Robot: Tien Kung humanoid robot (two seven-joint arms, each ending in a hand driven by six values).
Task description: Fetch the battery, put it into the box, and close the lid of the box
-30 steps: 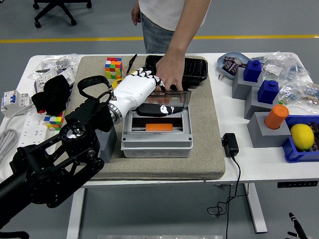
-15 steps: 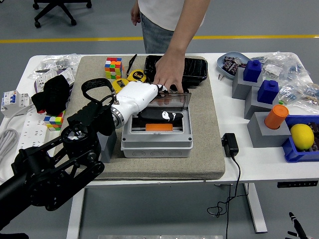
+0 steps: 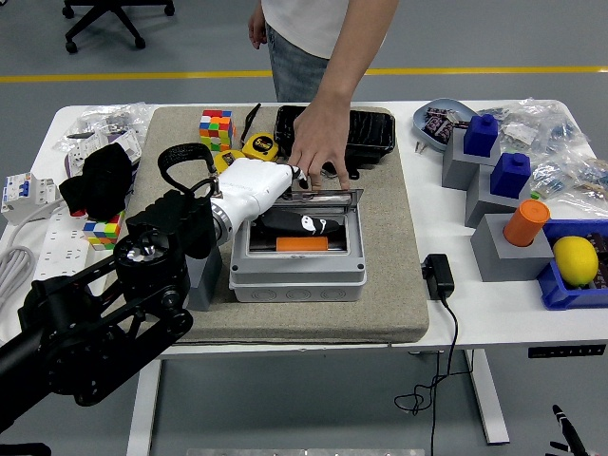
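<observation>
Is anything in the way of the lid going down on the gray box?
Yes. The robot's left hand is reaching in under the half-lowered lid, its black thumb right over the gray box. A person's hand also rests on the lid's far edge.

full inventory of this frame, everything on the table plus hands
box: 1, grey, mat centre, orange part inside
lid: 1, smoky clear, partly lowered over box
mat: 1, beige, table centre
black tray: 1, far edge of mat
Rubik's cubes: 2, multicolour, one far left of mat, one at left table edge
tape measures: 2, yellow, beside far cube
power adapter: 1, black, right of mat
grey stands: 3, right side, two carry blue blocks, one an orange cylinder
lemon: 1, yellow, blue bin at right
power strip: 1, white, left edge
person's hand: 1, fingers on lid's far edge
left hand: 1, white, at lid's left
</observation>
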